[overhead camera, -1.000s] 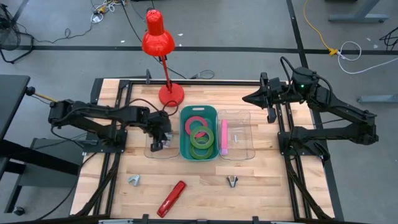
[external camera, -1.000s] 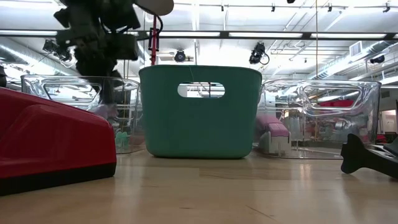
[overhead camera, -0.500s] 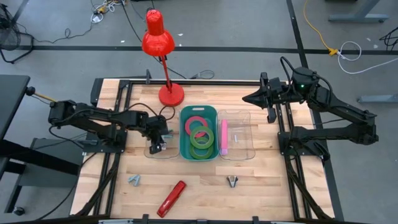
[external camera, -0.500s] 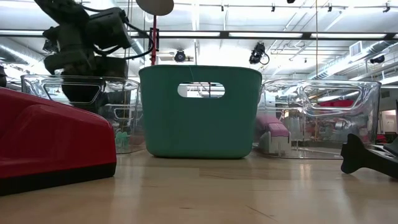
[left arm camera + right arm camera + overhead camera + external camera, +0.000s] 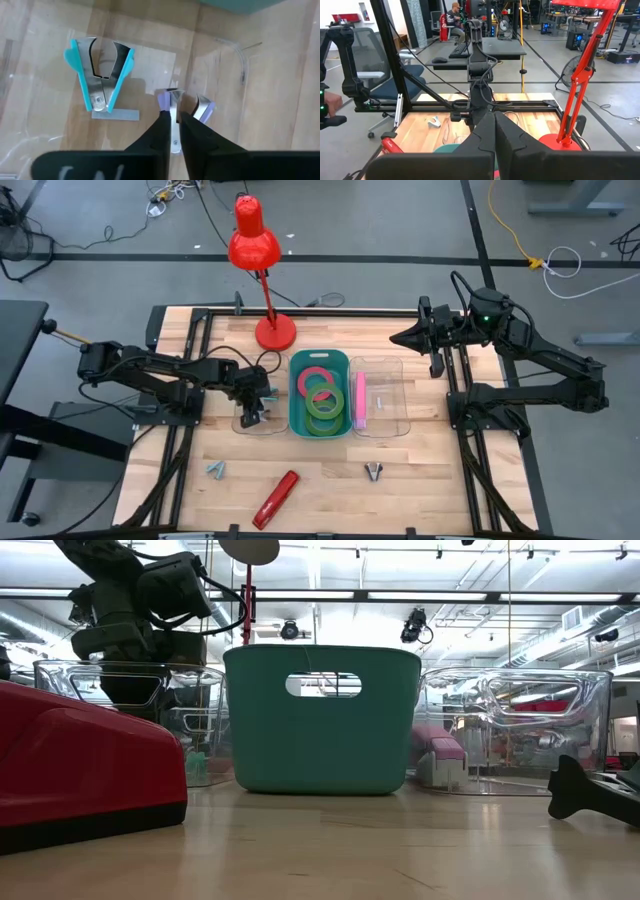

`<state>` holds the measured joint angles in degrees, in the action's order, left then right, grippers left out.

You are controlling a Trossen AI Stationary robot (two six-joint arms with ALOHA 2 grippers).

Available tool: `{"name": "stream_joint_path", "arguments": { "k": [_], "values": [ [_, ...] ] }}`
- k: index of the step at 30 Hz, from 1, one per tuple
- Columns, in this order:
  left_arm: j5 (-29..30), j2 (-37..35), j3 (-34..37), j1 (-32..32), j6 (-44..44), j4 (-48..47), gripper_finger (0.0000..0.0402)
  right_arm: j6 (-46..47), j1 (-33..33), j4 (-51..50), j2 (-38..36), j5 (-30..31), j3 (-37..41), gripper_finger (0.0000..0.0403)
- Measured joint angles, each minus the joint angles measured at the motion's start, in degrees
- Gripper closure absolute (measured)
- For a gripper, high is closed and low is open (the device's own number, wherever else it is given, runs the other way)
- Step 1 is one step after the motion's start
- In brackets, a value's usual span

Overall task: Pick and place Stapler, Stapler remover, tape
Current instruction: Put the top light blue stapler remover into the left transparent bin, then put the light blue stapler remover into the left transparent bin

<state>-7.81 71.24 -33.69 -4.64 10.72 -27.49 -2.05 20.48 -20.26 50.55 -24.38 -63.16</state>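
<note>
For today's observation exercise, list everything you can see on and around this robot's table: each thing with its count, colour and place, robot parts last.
Table: one, pale wood, under everything.
Desk lamp: one, red, far edge of the table.
Bin: one, teal, table centre.
Tape rolls: several, pink and green, inside the bin.
Left clear tray: one, left of the bin.
Right clear tray: one, right of the bin, holding a pink stapler.
Red stapler: one, near edge of the table.
Staple removers: a blue one and a purple one in the left clear tray; two more, and, loose on the table.
Left gripper: over the left clear tray, at the purple remover.
Right gripper: shut, waiting at the table's right.
</note>
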Motion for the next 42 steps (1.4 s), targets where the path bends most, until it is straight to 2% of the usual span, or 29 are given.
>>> {"name": "stream_joint_path", "arguments": {
  "k": [9,17,25,33,38,42],
  "values": [
    [1.5,0.0,-0.2,0.0,0.8,-0.1,0.0285,0.0,0.0,0.0,0.0,0.0,0.0,0.0402],
    [2.2,0.0,-6.8,0.0,0.6,-4.2,0.0238,0.0,0.0,0.0,0.0,0.0,0.0,0.0402],
    [2.8,0.0,-17.8,0.5,2.8,-13.8,0.0232,0.0,0.0,-0.1,0.0,0.0,0.0,0.0402],
    [4.5,0.0,-31.3,5.9,3.1,-22.8,0.0232,0.1,0.0,-0.3,0.0,0.0,0.0,0.0402],
    [5.9,0.0,-35.2,10.7,4.0,-27.2,0.0232,0.1,0.0,-0.4,0.0,0.0,0.0,0.0401],
    [2.0,0.0,-35.6,16.2,9.3,-29.8,0.0232,0.2,0.0,-0.4,0.0,0.0,0.0,0.0400]
  ]
}}
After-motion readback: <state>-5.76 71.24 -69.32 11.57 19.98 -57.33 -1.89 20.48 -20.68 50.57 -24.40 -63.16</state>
